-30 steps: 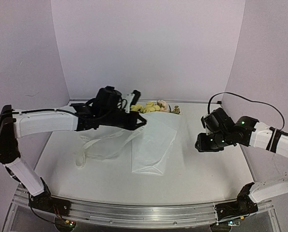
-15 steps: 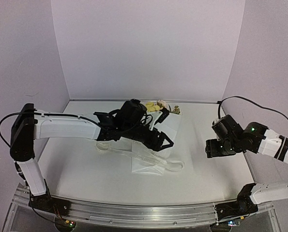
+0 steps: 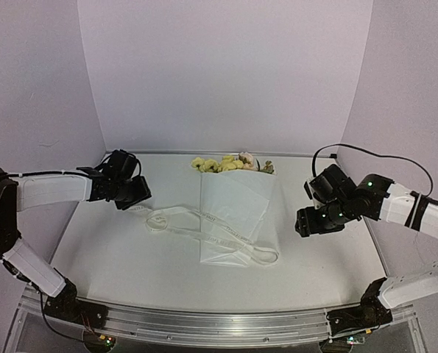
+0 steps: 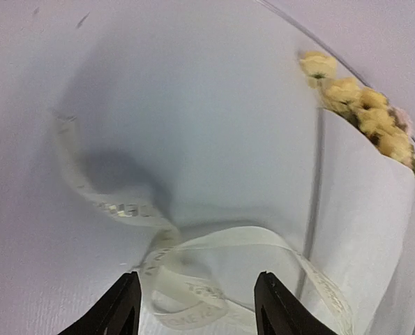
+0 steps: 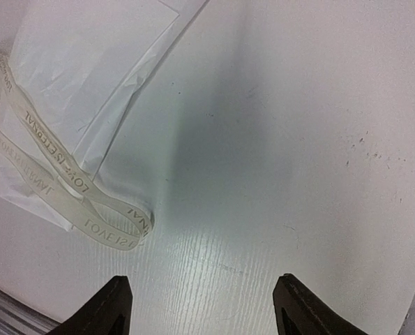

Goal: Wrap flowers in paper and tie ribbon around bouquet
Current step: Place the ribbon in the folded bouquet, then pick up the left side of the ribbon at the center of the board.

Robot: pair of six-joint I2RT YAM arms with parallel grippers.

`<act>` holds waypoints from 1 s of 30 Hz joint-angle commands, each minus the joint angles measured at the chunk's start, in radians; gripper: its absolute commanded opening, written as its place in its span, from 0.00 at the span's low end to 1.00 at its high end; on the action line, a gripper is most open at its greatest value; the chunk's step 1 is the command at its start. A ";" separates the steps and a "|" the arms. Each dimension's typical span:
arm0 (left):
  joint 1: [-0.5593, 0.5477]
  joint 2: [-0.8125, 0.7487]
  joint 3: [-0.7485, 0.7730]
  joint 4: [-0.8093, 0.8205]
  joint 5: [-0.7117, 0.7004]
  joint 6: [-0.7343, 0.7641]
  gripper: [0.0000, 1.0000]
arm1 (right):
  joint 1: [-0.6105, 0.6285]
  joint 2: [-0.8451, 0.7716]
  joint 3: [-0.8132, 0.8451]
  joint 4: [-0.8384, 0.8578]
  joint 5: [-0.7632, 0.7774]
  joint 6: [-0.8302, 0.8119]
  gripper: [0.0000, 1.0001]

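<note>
Left end effector [image 3: 134, 195] hangs wide and empty, the ribbon [image 4: 120, 208] looped on the bench [image 3: 108, 250] just below it and trailing over the bouquet [image 3: 233, 202]; right end effector [image 3: 308, 221] gapes empty near the far loop. Nothing tied: one snag could drag the ribbon off.

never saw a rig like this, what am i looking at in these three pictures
Two robot arms are bolted at the near edge of a white table. The wide picture looks down from above and behind them; the other two come from cameras on each wrist, so the dark tips at the bottom are that arm's fingers. On the table lies a bouquet: yellow and cream flowers in white paper, with a cream printed ribbon draped loosely across it, untied. The left gripper and right gripper are open, holding nothing.
</note>
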 commanded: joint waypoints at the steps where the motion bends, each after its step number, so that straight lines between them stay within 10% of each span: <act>1: 0.089 0.023 0.004 -0.025 -0.027 -0.116 0.60 | 0.001 0.026 0.028 0.048 -0.049 -0.007 0.71; 17: 0.150 0.404 0.232 -0.022 0.007 -0.208 0.67 | 0.024 0.073 0.026 0.122 -0.134 -0.056 0.70; 20: 0.150 0.445 0.253 -0.024 0.013 -0.211 0.55 | 0.027 0.084 0.034 0.132 -0.153 -0.051 0.70; 25: 0.151 0.445 0.295 -0.049 -0.036 -0.148 0.03 | 0.061 0.135 0.084 0.142 -0.174 -0.094 0.69; 30: 0.151 0.336 0.311 -0.079 -0.089 -0.064 0.00 | 0.131 0.266 0.211 0.145 -0.201 -0.215 0.68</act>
